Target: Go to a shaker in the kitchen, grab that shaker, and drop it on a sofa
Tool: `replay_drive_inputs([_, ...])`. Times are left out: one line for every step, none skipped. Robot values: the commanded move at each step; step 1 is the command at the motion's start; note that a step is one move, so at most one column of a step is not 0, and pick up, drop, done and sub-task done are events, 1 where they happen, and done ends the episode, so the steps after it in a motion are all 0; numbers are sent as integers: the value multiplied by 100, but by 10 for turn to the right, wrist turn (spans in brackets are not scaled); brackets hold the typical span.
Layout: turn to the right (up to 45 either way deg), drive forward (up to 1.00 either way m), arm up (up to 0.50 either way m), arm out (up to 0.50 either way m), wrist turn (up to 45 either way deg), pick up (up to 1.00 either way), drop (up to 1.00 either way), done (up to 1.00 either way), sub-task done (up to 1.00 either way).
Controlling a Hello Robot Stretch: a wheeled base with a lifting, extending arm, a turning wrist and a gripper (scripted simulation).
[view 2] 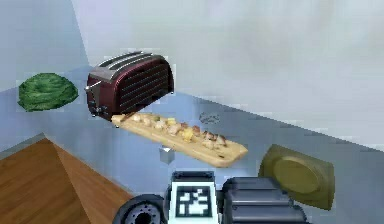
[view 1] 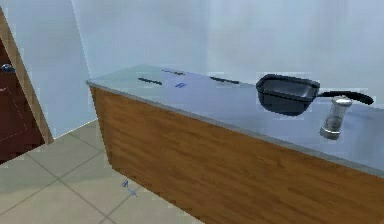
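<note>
Grey counter (view 1: 200,100) carries pan (view 1: 288,95), shaker (view 1: 335,117), toaster (view 2: 128,82), food board (view 2: 232,152) (jaws' hold: cannot tell)

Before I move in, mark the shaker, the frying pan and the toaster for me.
shaker (view 1: 334,122): forward view, point on its clear glass body, below the cap.
frying pan (view 1: 287,95): forward view, point on the dark bowl, not the handle.
toaster (view 2: 130,85): arm side view, point on its dark red side wall.

Home kitchen, grey-topped wooden counter (view 1: 200,100), black frying pan (view 1: 288,95), dark red toaster (view 2: 128,82)
</note>
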Motion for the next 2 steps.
replay_drive_inputs([0,0,0,20,0,0,0,0,0])
replay_drive_inputs([0,0,0,0,450,0,0,0,0])
